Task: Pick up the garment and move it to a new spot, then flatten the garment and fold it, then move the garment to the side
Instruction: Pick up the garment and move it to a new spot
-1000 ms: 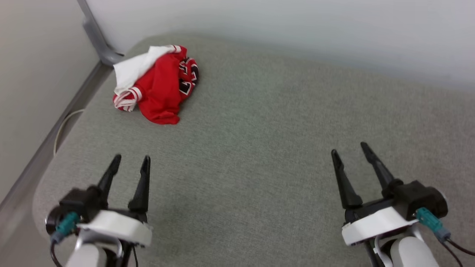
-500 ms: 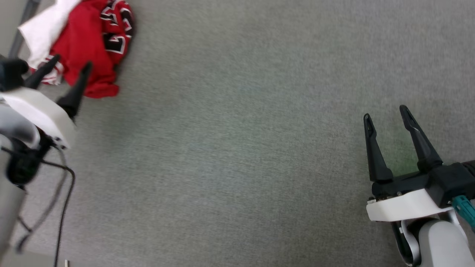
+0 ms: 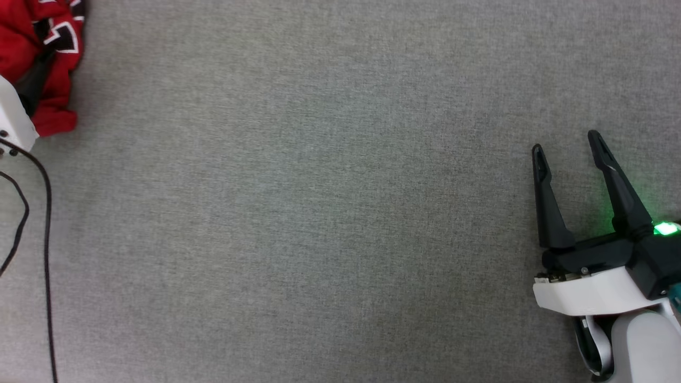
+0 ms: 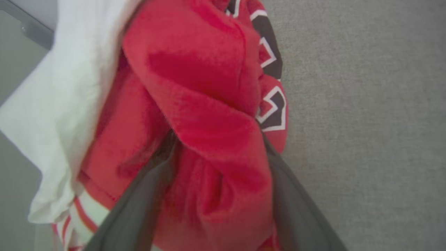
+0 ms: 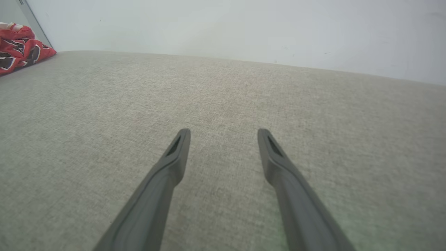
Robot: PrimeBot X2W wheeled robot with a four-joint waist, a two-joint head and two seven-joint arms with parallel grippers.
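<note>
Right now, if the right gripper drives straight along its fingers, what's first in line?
Likely the bare grey surface ahead of the right gripper, then the pale wall; depth is unclear. The garment sits far to its left, out of line.

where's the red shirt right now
The red jersey T-shirt lies crumpled at the head view's top left corner on the grey surface; in the left wrist view the open left gripper straddles one of its folds.
</note>
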